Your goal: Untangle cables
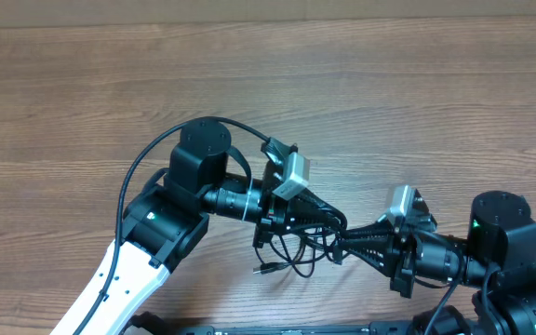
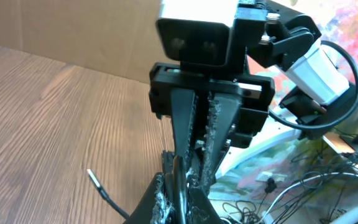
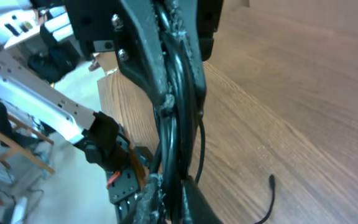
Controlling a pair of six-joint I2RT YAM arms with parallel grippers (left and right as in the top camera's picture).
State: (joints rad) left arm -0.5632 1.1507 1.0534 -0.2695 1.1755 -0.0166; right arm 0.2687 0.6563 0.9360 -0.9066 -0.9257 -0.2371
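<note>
The cables [image 1: 291, 249] are thin black cords hanging in loose loops between the two grippers, near the table's front edge. One plug tip [image 1: 261, 270] hangs above the wood. My left gripper [image 1: 341, 225] and right gripper [image 1: 341, 244] meet tip to tip over the bundle. In the left wrist view the left gripper [image 2: 180, 178] is shut on a black cord, and a loose cable end [image 2: 107, 194] with a silver tip trails to its left. In the right wrist view the right gripper [image 3: 171, 180] is shut on several black strands [image 3: 174, 118] running up to the left gripper's fingers [image 3: 148, 50].
The wooden table [image 1: 268, 84] stretches away behind both arms. A thicker black arm wire [image 1: 142, 163] arcs over the left arm. Off the table's edge, the left wrist view shows more loose wires [image 2: 316, 186] in the background clutter.
</note>
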